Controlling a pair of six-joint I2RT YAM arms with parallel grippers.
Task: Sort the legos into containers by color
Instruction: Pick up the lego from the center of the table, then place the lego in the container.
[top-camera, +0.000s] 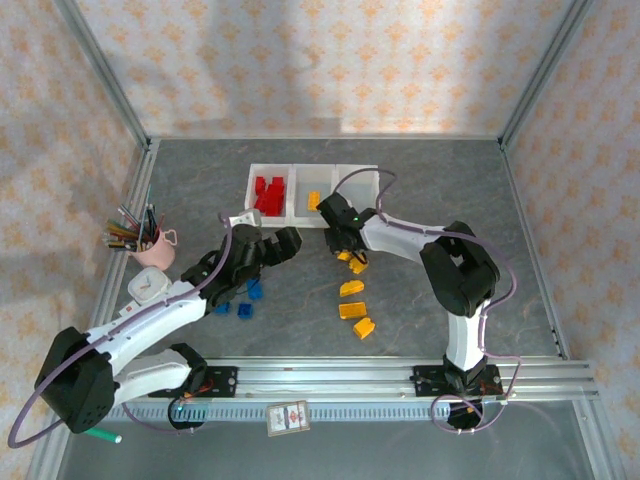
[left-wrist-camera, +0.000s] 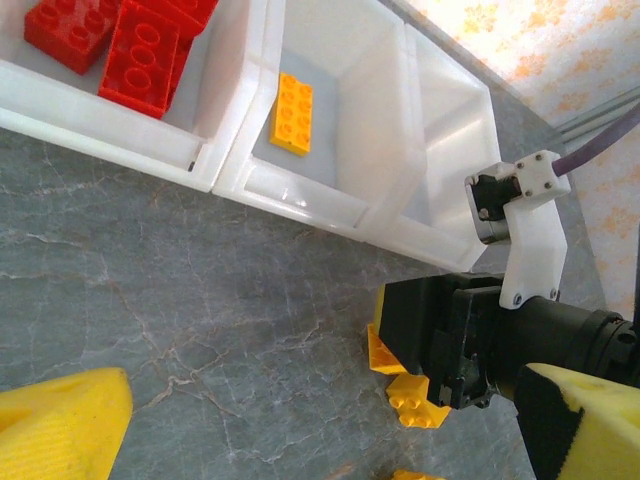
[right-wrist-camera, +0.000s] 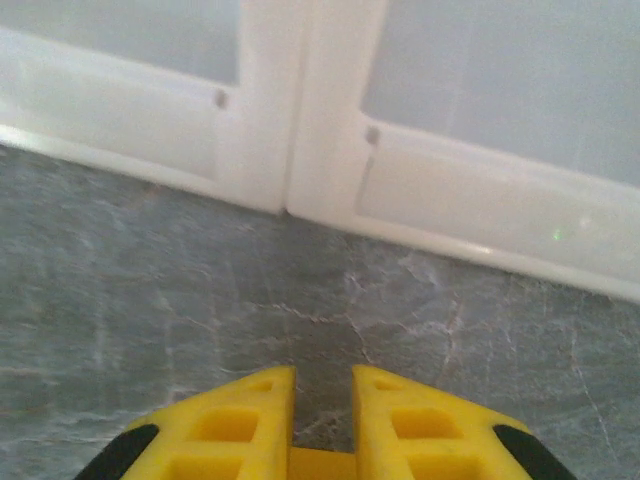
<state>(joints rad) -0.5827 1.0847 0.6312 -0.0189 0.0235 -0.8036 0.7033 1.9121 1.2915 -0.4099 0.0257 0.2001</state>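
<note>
Containers: red legos left, orange brick middle | left end effector open | right end effector pinching lego

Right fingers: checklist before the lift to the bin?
1. Right fingers shut on orange brick: ok, an orange sliver shows between them.
2. Grip depth on that brick: cannot tell, most of it is hidden.
3. Loose bricks apart from the held one: cannot tell for the one close beside the fingers, the others lie farther off.
4. Target is the middle bin: ok, a binned brick of the same colour lies in it.
5. Left fingers open and off to the side: ok, likely out of the path.
</note>
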